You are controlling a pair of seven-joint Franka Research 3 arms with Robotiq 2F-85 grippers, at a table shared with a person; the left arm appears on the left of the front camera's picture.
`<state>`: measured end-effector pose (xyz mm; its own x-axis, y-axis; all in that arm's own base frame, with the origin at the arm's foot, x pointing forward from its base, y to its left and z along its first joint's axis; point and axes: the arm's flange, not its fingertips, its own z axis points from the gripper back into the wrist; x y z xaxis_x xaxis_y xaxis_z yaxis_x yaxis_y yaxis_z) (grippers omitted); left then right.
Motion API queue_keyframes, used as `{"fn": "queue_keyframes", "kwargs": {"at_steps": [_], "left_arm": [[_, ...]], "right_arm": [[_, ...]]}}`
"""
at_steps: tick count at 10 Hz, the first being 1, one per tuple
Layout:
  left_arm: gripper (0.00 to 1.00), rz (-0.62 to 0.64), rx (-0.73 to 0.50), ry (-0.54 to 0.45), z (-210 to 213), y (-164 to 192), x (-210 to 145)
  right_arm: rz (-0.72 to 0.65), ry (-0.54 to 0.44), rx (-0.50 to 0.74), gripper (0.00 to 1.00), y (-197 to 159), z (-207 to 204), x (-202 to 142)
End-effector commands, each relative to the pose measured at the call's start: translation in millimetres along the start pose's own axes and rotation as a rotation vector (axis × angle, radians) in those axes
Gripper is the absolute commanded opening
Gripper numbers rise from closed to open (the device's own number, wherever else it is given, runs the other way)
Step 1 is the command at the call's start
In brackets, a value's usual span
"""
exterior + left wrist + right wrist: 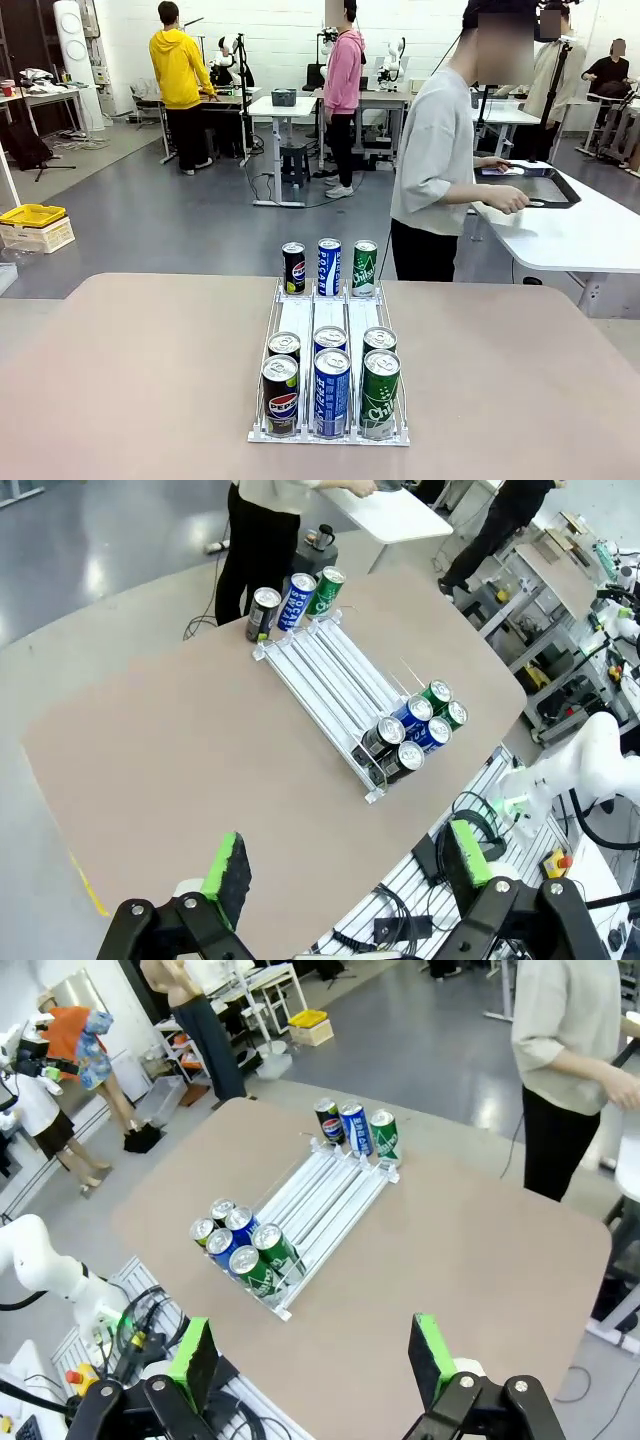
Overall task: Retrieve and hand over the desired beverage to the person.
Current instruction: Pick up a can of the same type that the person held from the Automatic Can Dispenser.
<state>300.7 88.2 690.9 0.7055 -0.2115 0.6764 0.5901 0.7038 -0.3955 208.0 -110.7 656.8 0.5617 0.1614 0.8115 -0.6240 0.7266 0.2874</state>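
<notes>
Our left gripper (348, 865) and right gripper (312, 1355) above the table (130, 380), jaws wide and empty, we see cans (331, 385) in a white rack (298, 318) mid-table, the person (435, 160) in grey just past its far edge, hands at a side table (590, 235).

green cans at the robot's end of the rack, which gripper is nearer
Right, probably. The right gripper hovers off the side of the rack that holds the green cans; for the left gripper they lie past the black cans and blue cans.
</notes>
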Motion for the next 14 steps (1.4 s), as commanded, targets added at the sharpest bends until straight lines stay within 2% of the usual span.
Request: {"fn": "queue_keyframes", "kwargs": {"at_steps": [1,14], "left_arm": [[1.00,-0.022,0.002,0.017,2.1,-1.2,2.3],[1.00,-0.022,0.002,0.017,2.1,-1.2,2.3]], "right_arm": [[0.015,-0.008,0.012,1.00,4.9,2.1,-0.9],[0.015,-0.008,0.012,1.00,4.9,2.1,-0.9]]}}
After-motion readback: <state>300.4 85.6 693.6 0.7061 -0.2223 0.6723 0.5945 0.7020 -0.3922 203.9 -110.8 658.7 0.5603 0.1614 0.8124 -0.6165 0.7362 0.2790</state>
